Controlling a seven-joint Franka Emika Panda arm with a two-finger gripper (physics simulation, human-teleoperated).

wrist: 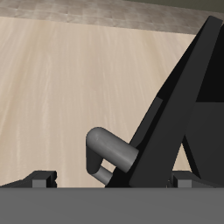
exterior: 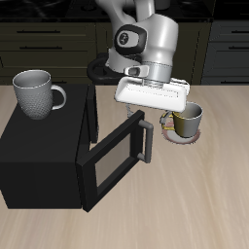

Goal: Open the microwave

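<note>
Looking from the exterior view, the microwave (exterior: 53,160) sits at the surface's left side, its door (exterior: 115,163) already swung partly outward, with the gripper (exterior: 137,119) hovering just above the top end of the upright handle (exterior: 143,141). Turning to the wrist view, the handle (wrist: 109,149) lies directly below the gripper (wrist: 109,181), its long axis running away along the door; the fingertips look spread, probably gripping nothing.
</note>
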